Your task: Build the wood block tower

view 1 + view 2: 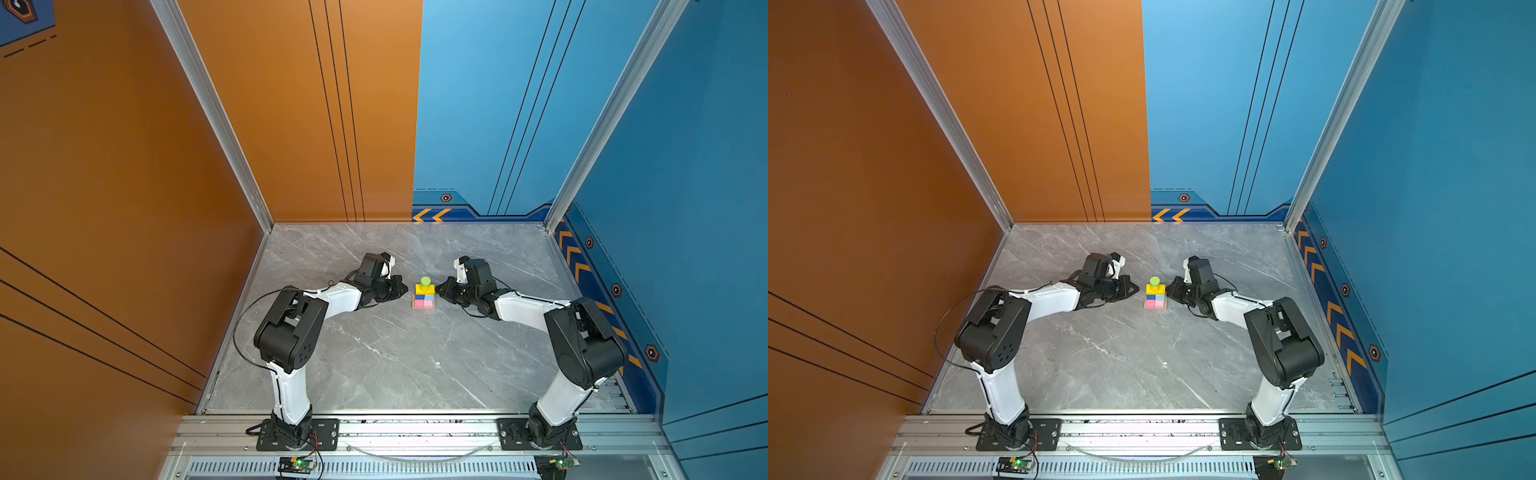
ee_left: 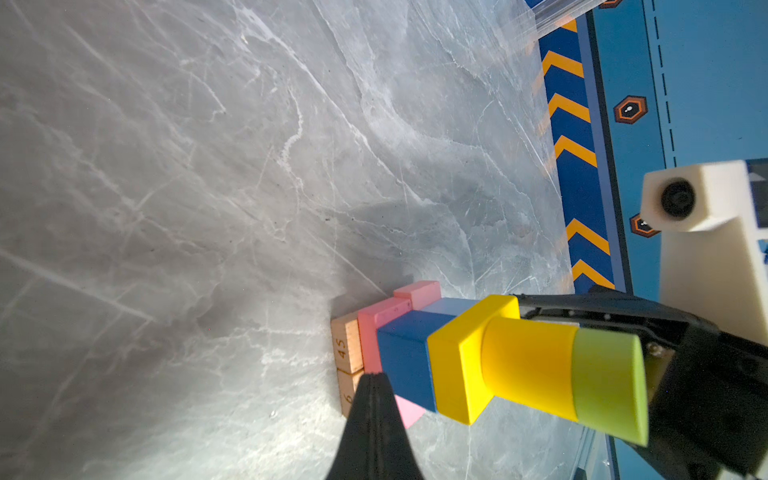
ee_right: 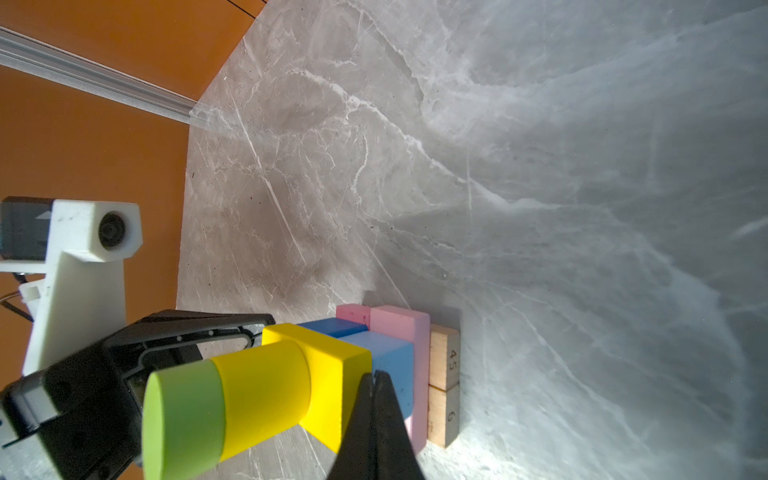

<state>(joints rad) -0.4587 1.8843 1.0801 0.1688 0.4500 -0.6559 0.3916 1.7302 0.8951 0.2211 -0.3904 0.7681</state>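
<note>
Top views, tower: the tower (image 1: 424, 294) stands upright on the grey marble table (image 1: 374, 353), between the two arms, in both top views.
Top views, layers: the lime-green cylinder (image 1: 425, 281) is topmost and the yellow brick (image 1: 424, 289) lies under it. Below the brick sit the dark-blue cube (image 1: 419, 297) and the light-blue cube (image 1: 429, 297), side by side. The pink bars (image 1: 424, 304) lie beneath them.
Top views, left gripper: the left gripper (image 1: 404, 290) is just left of the tower with its tip aimed at it and a slim gap between. It is pressed together and holds nothing.
Top views, right gripper: the right gripper (image 1: 437, 288) is just right of the tower, likewise apart from it, closed and empty.
Left wrist view, tower: the tan planks (image 2: 347, 353), marked 45 and 6, lie lowest, against the table. A yellow cylinder (image 2: 528, 365) sits between the brick and the lime-green cylinder.
Left wrist view, fingers: the black left fingers (image 2: 357, 436) meet in one point before the tower's lower layers. Whether they touch it I cannot tell from here.
Right wrist view, tower: the same stack, with the light-blue cube nearest and the planks at the base.
Right wrist view, fingers: the right fingers (image 3: 395, 436) are squeezed together with nothing between them, in front of the brick and the cube.
</note>
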